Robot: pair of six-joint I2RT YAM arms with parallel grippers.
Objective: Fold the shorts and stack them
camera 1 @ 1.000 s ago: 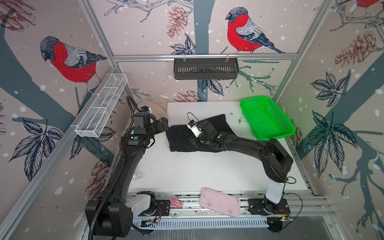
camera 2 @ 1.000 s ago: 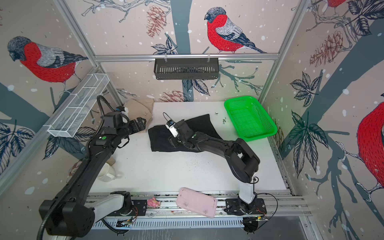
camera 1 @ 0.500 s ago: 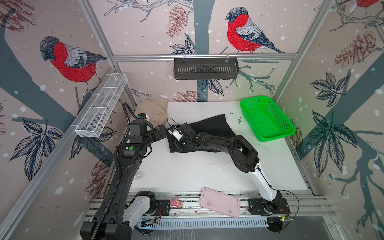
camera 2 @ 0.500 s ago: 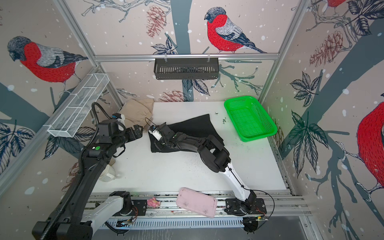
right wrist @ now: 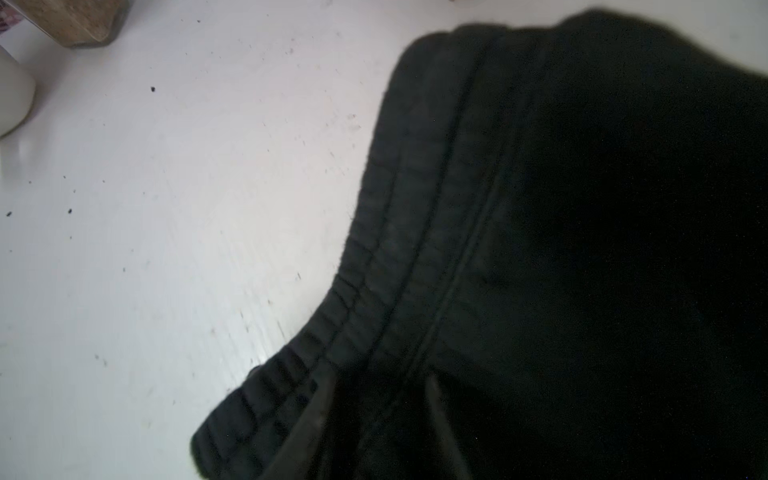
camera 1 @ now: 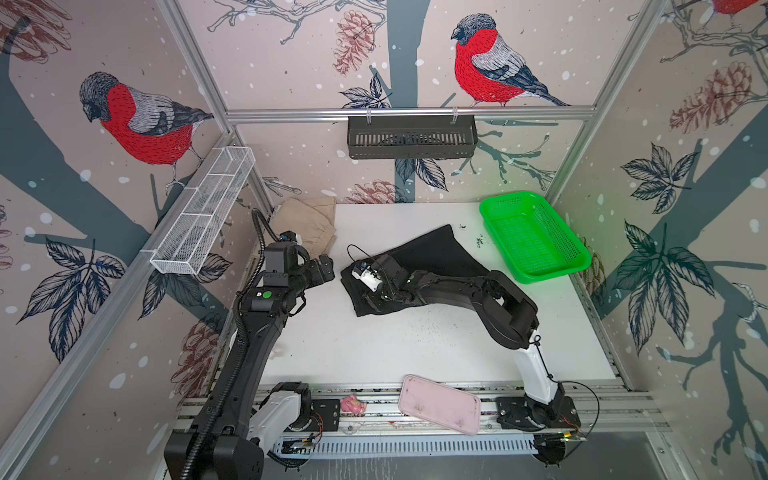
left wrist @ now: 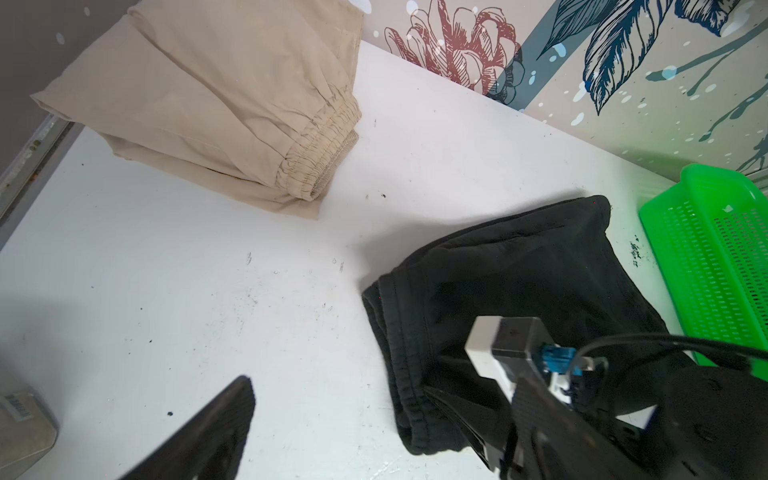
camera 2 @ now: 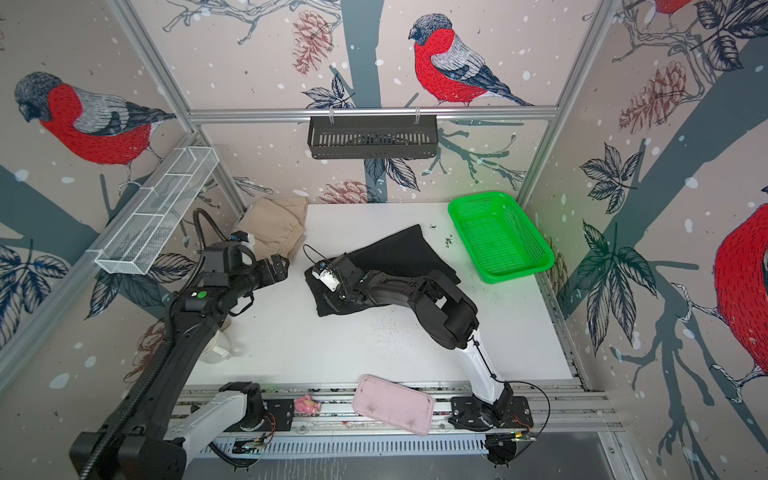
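The black shorts (camera 1: 436, 253) lie partly folded mid-table, waistband toward the left; both top views show them (camera 2: 399, 253). My right gripper (camera 1: 374, 296) is down on that waistband (right wrist: 374, 257), gripping it. In the right wrist view its fingers (right wrist: 316, 415) are nearly closed on the black cloth, pinching it. The beige shorts (camera 1: 309, 220) sit folded in the far left corner, elastic waist (left wrist: 320, 149) facing the table's middle. My left gripper (camera 1: 327, 266) is open just left of the black shorts, empty, its jaws level with the waistband edge (left wrist: 395, 374).
A green mesh basket (camera 1: 536, 237) stands at the far right. A pink tray (camera 1: 438, 409) and a small pink thing (camera 1: 352, 405) lie on the front rail. A white wire basket (camera 1: 203, 216) hangs on the left wall, a black shelf (camera 1: 411, 137) on the back wall.
My right gripper swept left along the black shorts to the waistband, then eased back slightly. My left gripper drew a little toward the front.
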